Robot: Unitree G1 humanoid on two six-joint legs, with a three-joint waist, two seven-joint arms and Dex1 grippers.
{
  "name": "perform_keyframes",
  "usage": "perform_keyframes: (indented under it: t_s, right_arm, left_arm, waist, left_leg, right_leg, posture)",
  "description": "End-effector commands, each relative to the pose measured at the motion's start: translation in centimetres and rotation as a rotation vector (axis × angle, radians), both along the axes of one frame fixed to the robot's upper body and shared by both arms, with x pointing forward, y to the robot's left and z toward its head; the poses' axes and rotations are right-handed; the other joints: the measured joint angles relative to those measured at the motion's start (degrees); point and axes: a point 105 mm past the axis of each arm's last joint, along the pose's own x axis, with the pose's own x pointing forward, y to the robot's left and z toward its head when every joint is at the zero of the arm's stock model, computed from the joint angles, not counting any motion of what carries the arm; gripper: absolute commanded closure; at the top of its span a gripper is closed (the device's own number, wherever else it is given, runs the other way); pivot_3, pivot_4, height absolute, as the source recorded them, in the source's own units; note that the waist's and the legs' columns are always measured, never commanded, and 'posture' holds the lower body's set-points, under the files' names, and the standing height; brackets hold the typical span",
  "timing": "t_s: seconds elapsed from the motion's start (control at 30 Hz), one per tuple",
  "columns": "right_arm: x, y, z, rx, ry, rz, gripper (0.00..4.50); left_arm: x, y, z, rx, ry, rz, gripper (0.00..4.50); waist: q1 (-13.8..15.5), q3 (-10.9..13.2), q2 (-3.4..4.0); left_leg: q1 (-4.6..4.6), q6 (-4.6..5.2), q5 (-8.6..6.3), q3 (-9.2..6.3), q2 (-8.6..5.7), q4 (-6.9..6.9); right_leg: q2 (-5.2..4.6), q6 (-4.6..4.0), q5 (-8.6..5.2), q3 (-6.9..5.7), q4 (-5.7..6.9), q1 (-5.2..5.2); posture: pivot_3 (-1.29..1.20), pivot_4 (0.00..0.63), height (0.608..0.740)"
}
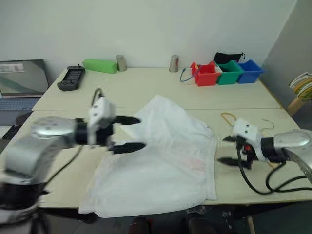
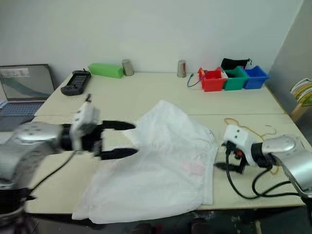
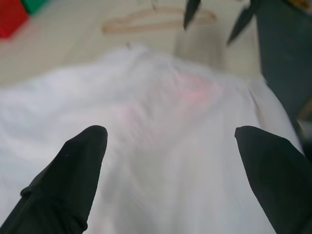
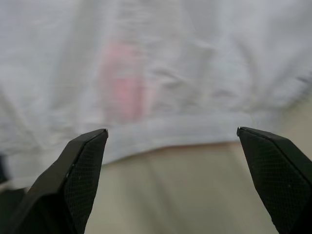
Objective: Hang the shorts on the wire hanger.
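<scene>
The white shorts (image 1: 161,161) lie spread flat on the table, with a faint pink stain (image 4: 124,87) near their right edge. My left gripper (image 1: 140,132) hovers open over their left side, its black fingers (image 3: 80,170) pointing right. My right gripper (image 1: 222,149) is open just off their right hem, pointing left at it. The wire hanger (image 1: 228,117), thin and yellow with a silvery hook (image 1: 267,125), lies on the table behind the right gripper and is partly hidden by it. The same hanger (image 3: 156,20) appears pale beyond the shorts in the left wrist view.
Red (image 1: 206,74), green (image 1: 230,71) and blue (image 1: 250,70) bins stand at the back right. Two metal cups (image 1: 121,62), a green box (image 1: 100,65) and a black handset (image 1: 72,78) line the back. A laptop (image 1: 22,78) sits left; bunched hangers (image 1: 303,85) hang right.
</scene>
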Motion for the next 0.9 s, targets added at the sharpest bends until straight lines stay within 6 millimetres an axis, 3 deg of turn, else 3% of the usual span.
perform_keyframes:
  t_s: [0.03,0.13,0.27,0.47,0.6,0.9]
  right_arm:
    - [2.5,-4.9,1.2,-0.056,-0.105,-0.266,0.00]
    - [2.9,-6.2,1.1,-0.090,-0.118,-0.306,0.00]
    - [4.4,-10.1,-0.2,-0.105,-0.059,-0.452,0.00]
    - [6.2,-12.4,-1.9,-0.066,-0.008,-0.551,0.00]
    - [6.8,-13.2,-2.5,-0.024,0.035,-0.587,0.00]
    - [7.8,-10.9,-3.7,0.092,0.142,-0.523,0.00]
  left_arm:
    - [0.8,-3.7,-0.7,0.000,-0.076,0.012,0.02]
    - [1.0,-5.0,-1.4,-0.002,-0.081,0.005,0.02]
    - [2.5,-10.4,-3.5,-0.027,-0.105,0.006,0.02]
    - [2.9,-14.9,-3.4,-0.080,-0.132,-0.020,0.02]
    - [2.8,-15.8,-3.3,-0.099,-0.123,-0.014,0.02]
    - [2.8,-14.6,-3.7,-0.081,-0.114,0.014,0.02]
  waist:
    - [-0.90,0.00,-0.01]
    - [-2.95,0.00,-0.01]
    - [-5.18,-0.08,0.14]
    - [-8.03,-0.09,0.13]
    - [-9.32,-0.12,0.18]
    - [-10.37,-0.14,0.20]
  left_leg:
    - [0.00,0.00,0.00,0.04,-0.07,0.00]
    - [-0.05,0.00,0.00,0.14,-0.12,-0.05]
    - [0.00,0.02,-0.01,0.08,-0.09,-0.12]
    - [0.04,0.02,0.00,0.19,-0.20,-0.02]
    - [0.06,0.03,0.00,0.30,-0.20,-0.04]
    - [0.26,0.02,0.01,0.77,-0.26,0.09]
  right_leg:
    - [-0.09,-0.01,0.01,0.04,0.00,0.00]
    - [-0.17,0.02,0.01,0.14,-0.09,-0.04]
    - [-0.10,0.05,-0.01,0.10,-0.07,-0.04]
    - [-0.13,0.19,0.06,0.30,-0.19,0.09]
    - [-0.09,0.20,0.05,0.49,0.01,0.09]
    - [-0.05,1.01,0.19,1.41,0.01,0.10]
  posture:
    - [-0.20,0.052,0.740]
    - [-0.22,0.053,0.740]
    - [-0.27,0.058,0.740]
    - [-0.24,0.061,0.740]
    - [-0.23,0.063,0.740]
    - [-0.19,0.057,0.740]
